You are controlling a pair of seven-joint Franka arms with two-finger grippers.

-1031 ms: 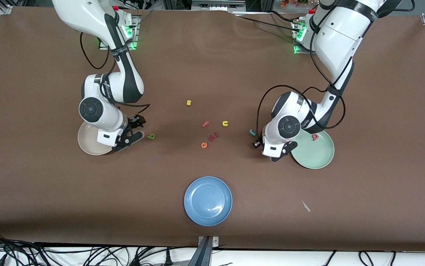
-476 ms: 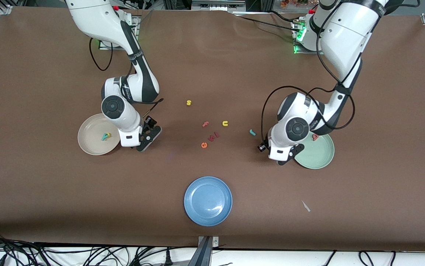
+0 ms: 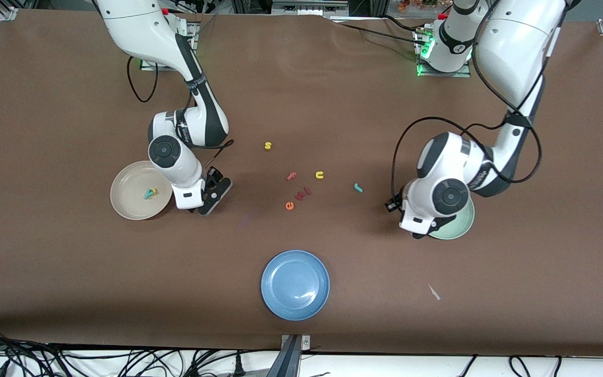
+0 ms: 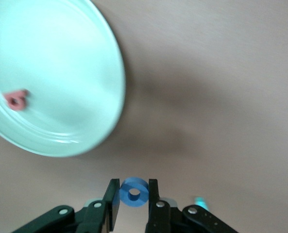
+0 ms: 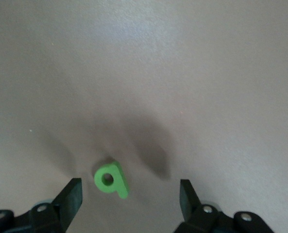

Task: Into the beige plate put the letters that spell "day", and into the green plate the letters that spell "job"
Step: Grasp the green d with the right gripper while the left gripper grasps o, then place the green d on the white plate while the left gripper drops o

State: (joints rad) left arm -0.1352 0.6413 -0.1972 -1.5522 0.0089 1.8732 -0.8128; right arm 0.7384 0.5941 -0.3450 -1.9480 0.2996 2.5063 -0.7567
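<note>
My left gripper (image 4: pixel 133 194) is shut on the blue ring "o" (image 4: pixel 134 184), in the air over the brown table just off the rim of the green plate (image 4: pixel 102 63). The pink-red "b" (image 4: pixel 16 99) lies in that plate, which my left wrist partly covers (image 3: pixel 466 222) in the front view. The teal "j" (image 3: pixel 358 187) lies on the table toward the middle. My right gripper (image 5: pixel 129 191) stands open, low over the green "a" (image 5: pixel 110 180), beside the beige plate (image 3: pixel 123 201). The yellow "d" and teal "y" (image 3: pixel 149 193) lie in the beige plate.
Loose letters lie mid-table: yellow "s" (image 3: pixel 267 145), pink "f" (image 3: pixel 292 176), yellow "u" (image 3: pixel 319 175), orange "e" (image 3: pixel 289 206) and a small red pair (image 3: pixel 305 192). A blue plate (image 3: pixel 295 284) sits nearest the front camera. A white scrap (image 3: pixel 434 292) lies nearer the left arm's end.
My right gripper left the beige plate and came over the green "a", uncovering the "d" and "y". My left gripper carried the "o" toward the green plate.
</note>
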